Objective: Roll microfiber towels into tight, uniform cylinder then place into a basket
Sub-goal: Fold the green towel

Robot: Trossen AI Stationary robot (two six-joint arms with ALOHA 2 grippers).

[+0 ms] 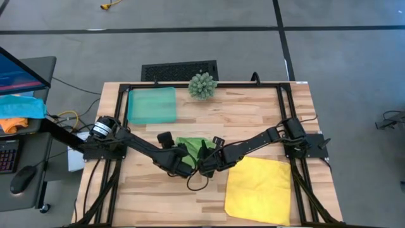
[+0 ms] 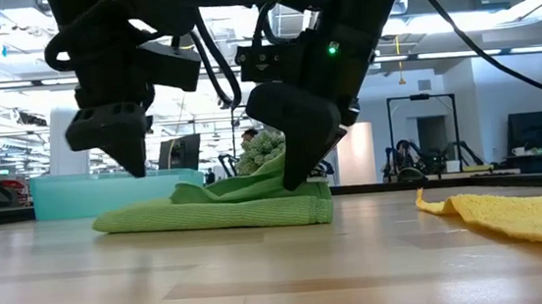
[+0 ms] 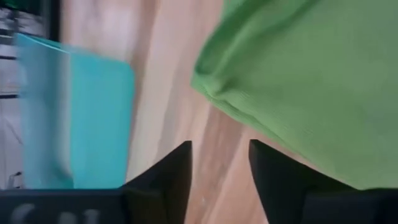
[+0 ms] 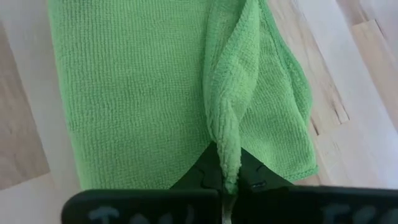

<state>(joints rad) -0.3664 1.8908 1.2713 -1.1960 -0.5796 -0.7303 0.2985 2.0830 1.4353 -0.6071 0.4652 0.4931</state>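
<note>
R pincer [image 4: 229, 177] pinching green towel [image 4: 143, 81] fold; L pincer [image 3: 219, 163] open beside.

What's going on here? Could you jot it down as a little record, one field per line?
Green towel: folded, lying mid-table, not yet a tight roll
Right gripper: shut, pinching a raised fold of the green towel
Left gripper: open, holding nothing, beside the green towel's edge
Yellow towel: spread flat on the right arm's side, untouched
Basket: at the table's far side, nothing in it
Ball plant: beside the basket
</note>
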